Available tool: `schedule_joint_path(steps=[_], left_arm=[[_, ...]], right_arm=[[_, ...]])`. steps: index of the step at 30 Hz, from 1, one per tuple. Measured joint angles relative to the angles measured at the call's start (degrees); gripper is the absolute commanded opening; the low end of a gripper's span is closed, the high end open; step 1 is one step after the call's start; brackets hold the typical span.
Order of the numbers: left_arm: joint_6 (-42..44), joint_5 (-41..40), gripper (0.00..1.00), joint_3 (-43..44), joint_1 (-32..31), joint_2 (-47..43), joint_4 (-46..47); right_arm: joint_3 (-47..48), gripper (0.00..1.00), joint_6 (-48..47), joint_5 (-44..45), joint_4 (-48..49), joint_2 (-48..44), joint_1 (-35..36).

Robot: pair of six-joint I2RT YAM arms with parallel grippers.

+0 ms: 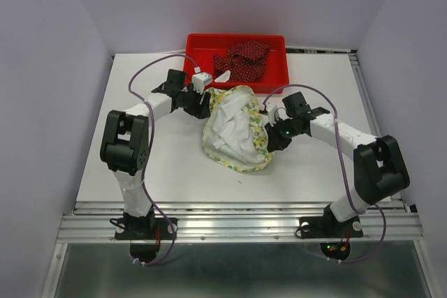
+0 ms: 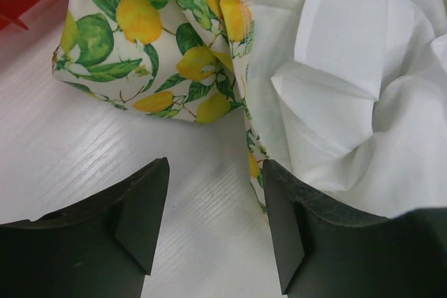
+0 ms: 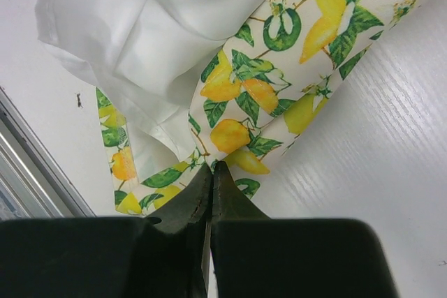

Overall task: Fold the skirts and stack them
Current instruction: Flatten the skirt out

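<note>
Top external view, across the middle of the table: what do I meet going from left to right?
left gripper → lemon skirt → right gripper

bare table open near and left of lemon skirt, tray walling far side just behind, left gripper and right gripper tight against cloth edges

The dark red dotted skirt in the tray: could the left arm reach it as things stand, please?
Probably yes: the left gripper is open beside the lemon skirt, near the red tray, and the dark red skirt lies uncovered inside it.
</note>
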Motion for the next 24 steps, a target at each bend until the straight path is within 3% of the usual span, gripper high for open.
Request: schedule_joint_path(steps=[7, 12, 15, 16, 18, 20, 24], left_arm=[[-2.95, 1.68, 0.62, -1.36, -0.09, -0.02, 2.8], [-3.78, 0.63, 0.54, -2.01, -0.74, -0.02, 3.39], [-4.02, 0.11, 0.37, -2.01, -1.09, -0.02, 3.43], [-4.07, -0.04, 0.24, -2.01, -1.18, 0.0, 3.39], [-4.31, -0.2, 0.18, -2.01, -1.31, 0.0, 3.3], [-4.04, -0.31, 0.04, -1.99, -1.4, 0.0, 3.04], [-3.91, -0.44, 0.0, -1.99, -1.4, -0.09, 2.01]], right_arm=[[0.0, 0.01, 0.83, -0.13, 0.0, 0.0, -1.57], [0.02, 0.01, 1.9, -0.39, 0.0, 0.0, -3.41], [0.17, 0.01, 2.34, -0.72, 0.0, 0.0, -4.09], [0.37, 0.01, 2.73, -0.83, -0.07, 0.02, -4.09], [0.79, 0.01, 3.15, -1.03, -0.04, 0.02, -4.39], [1.29, 0.01, 3.65, -1.42, 0.0, 0.02, -4.63], [1.95, 0.01, 4.48, -1.86, -0.02, 0.0, -5.53]])
